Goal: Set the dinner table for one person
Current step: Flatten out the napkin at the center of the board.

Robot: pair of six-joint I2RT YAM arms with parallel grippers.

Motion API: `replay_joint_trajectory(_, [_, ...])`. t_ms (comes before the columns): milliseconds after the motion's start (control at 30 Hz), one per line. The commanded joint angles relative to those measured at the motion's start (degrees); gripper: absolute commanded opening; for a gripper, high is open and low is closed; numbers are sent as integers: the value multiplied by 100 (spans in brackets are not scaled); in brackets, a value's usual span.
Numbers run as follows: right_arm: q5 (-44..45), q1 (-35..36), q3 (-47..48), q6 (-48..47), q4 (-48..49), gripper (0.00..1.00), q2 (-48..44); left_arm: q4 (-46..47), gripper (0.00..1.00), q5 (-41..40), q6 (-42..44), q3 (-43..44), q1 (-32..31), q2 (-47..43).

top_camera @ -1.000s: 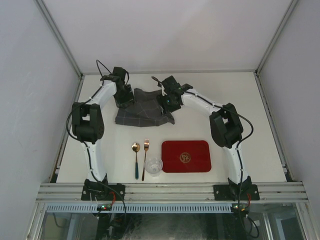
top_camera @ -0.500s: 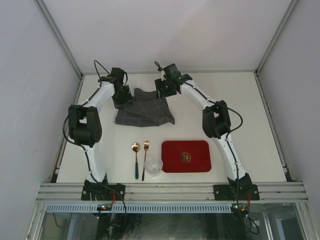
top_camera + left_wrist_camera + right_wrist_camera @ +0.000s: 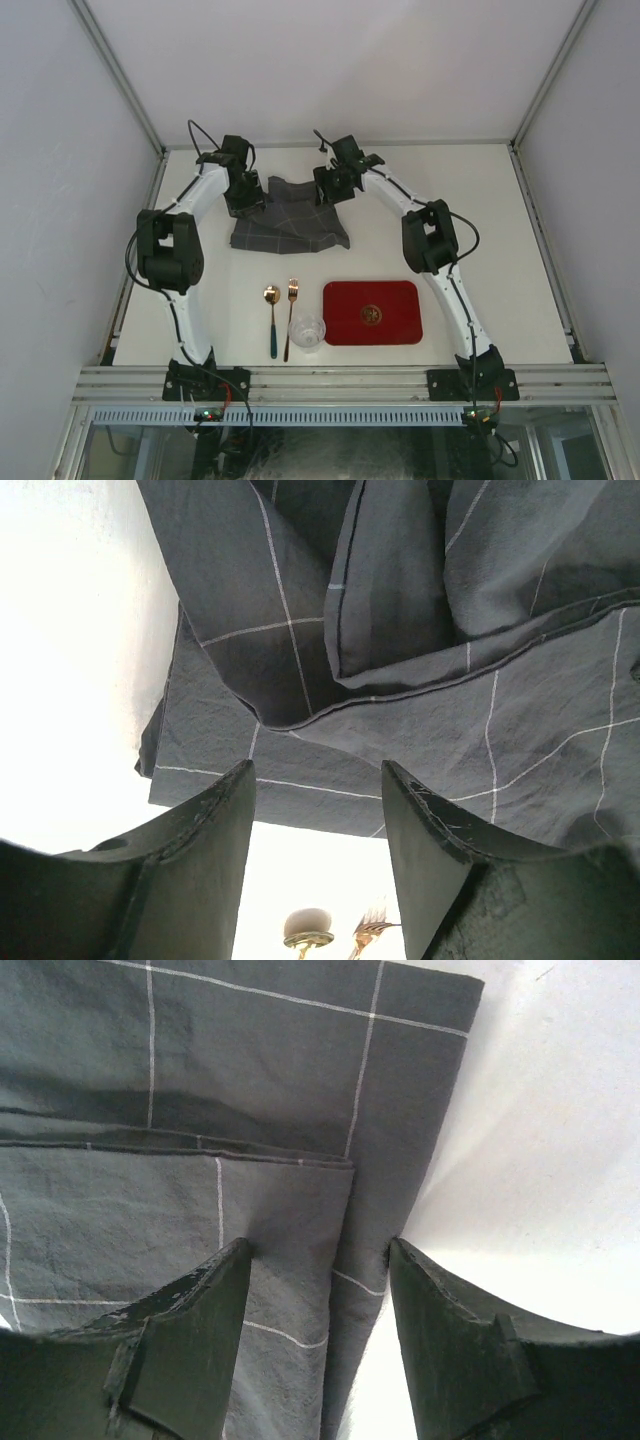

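Observation:
The dark grey checked cloth (image 3: 290, 226) lies rumpled on the far middle of the off-white dinner table (image 3: 480, 200). My left gripper (image 3: 246, 198) is over the cloth's far left corner, and my right gripper (image 3: 331, 190) is over its far right corner. In the left wrist view my gripper (image 3: 318, 780) is open above the folded cloth (image 3: 420, 650), holding nothing. In the right wrist view my gripper (image 3: 318, 1252) is open, its fingertips (image 3: 236, 1256) down at the cloth (image 3: 200, 1110) with the cloth's edge between them.
A red rectangular tray (image 3: 372, 312) lies at the near middle. Left of it are a clear glass bowl (image 3: 307, 331), a gold fork (image 3: 290, 318) and a gold spoon with a teal handle (image 3: 272, 320). The spoon (image 3: 307, 925) and fork (image 3: 372, 923) also show in the left wrist view.
My right arm has swung back from the cloth's right side to its far right corner and come down a little. My left gripper shifted slightly at the far left corner.

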Motion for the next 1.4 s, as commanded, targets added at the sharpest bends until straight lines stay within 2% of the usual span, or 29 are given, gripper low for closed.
replay_joint_trajectory(0, [39, 105, 181, -7, 119, 58, -258, 50, 58, -5, 88, 32, 10, -119])
replay_joint_trajectory(800, [1133, 406, 522, -521, -159, 64, -501, 123, 57, 25, 69, -79, -1, -273])
replay_joint_trajectory(1033, [1610, 551, 537, -708, -227, 77, -559, 159, 57, 33, 67, -126, 1, -354])
replay_joint_trajectory(1367, [1236, 576, 541, -644, -155, 75, -527, 177, 57, 54, 59, -169, -3, -393])
